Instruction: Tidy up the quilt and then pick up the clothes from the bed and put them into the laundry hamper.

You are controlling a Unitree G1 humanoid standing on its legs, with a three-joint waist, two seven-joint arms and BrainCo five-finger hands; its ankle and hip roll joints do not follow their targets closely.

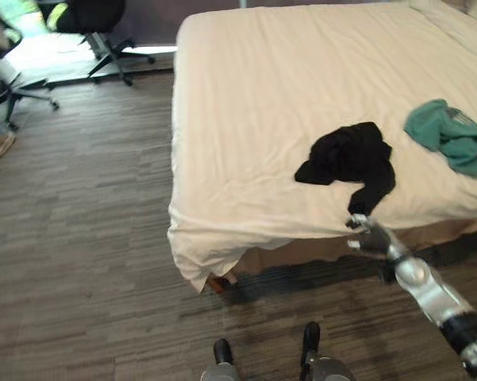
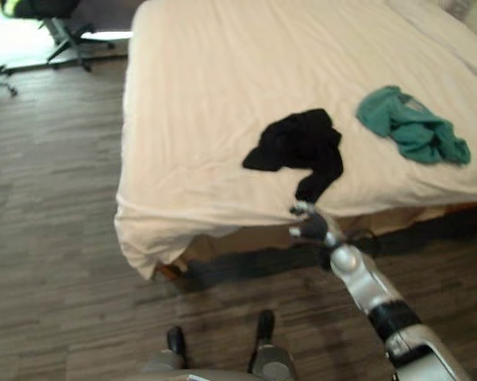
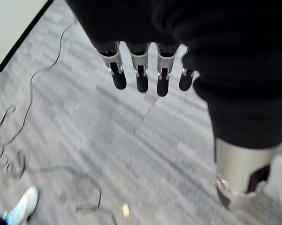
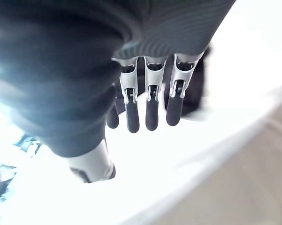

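A crumpled black garment (image 1: 351,155) is seen on the cream quilt (image 1: 254,95), its sleeve trailing to the near edge, just beyond the right hand (image 1: 368,235), whose fingers (image 4: 151,108) are closing.

The bed's (image 1: 317,95) far corner is cut off.

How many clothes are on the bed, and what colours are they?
Black clothes: 1, the black garment, near the bed's front edge.
Green clothes: 1, the green garment, further right on the bed.
Total: 2
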